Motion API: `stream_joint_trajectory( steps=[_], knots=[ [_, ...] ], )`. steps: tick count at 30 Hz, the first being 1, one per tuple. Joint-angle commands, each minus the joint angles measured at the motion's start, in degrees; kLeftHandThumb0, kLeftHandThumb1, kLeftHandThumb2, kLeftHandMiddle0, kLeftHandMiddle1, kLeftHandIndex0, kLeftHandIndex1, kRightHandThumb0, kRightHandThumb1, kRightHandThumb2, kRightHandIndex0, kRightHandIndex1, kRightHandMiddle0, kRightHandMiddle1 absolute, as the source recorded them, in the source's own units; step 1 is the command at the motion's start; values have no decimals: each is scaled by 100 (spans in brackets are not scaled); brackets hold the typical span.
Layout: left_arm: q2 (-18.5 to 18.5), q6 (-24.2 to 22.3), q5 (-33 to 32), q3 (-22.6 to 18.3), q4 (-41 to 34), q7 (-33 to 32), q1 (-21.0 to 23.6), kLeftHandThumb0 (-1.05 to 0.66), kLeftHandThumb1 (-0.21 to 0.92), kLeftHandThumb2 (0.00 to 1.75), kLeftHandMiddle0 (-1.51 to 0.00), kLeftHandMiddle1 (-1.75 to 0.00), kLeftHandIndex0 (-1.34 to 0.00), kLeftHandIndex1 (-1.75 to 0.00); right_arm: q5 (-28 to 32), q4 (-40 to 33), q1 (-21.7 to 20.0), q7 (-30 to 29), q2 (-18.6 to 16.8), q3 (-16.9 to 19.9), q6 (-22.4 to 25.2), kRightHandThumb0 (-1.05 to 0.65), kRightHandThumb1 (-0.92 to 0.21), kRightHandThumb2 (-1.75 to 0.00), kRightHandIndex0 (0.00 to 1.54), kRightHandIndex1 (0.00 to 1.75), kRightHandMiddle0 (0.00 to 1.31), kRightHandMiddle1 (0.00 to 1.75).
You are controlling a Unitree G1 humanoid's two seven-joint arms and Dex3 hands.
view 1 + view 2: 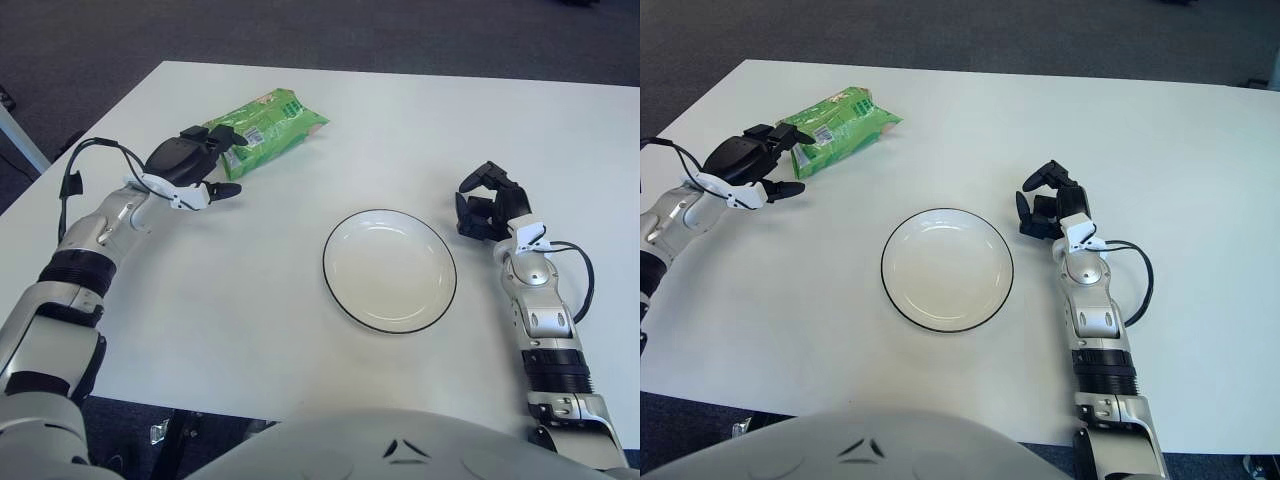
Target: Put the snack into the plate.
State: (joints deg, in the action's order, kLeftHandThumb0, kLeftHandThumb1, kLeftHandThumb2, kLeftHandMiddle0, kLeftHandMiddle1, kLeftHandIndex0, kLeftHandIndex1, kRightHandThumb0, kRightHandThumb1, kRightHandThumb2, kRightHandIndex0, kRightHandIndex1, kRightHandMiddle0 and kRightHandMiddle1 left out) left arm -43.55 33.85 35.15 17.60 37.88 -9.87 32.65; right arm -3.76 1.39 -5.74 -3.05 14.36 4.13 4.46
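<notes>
The left hand point(193, 165) is hovering with fingers spread, gripping nothing, its fingertips hiding the near end of the snack point(268, 117) lying on the table point(400, 130). The right hand point(487, 205) is sitting curled and empty, right of the plate point(389, 270).

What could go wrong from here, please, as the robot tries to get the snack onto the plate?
The left hand sits at the near end of the green snack bag with fingers spread, so a grasp may pinch only a corner and let the bag slip. The empty plate lies well off to the right, and a loose hold could fail in transit. The right hand shows beside the plate.
</notes>
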Motion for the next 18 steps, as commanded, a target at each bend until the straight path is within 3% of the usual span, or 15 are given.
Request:
stream_joint_trajectory(
  steps=[1,8,18],
  knots=[
    [236,-215,-102,-107,-236,179,64,-94,92,60,-34,-68,-7,-114,-53,393,343,140,-96,-110,305,-44,-45,-115,123,175,51,175],
    [817,-505,-30,-90,-66,48,522,-88,92,50,-29,-55,-1,-110,-61,409,328,121,-96,-97,334,-44,-45,-115,123,175,51,175],
    [1687,-794,368,129,1207,-979,1325,-85,92,45,-22,-37,0,-87,-27,483,305,168,-82,-68,329,-44,-45,-114,123,175,51,175]
  ],
)
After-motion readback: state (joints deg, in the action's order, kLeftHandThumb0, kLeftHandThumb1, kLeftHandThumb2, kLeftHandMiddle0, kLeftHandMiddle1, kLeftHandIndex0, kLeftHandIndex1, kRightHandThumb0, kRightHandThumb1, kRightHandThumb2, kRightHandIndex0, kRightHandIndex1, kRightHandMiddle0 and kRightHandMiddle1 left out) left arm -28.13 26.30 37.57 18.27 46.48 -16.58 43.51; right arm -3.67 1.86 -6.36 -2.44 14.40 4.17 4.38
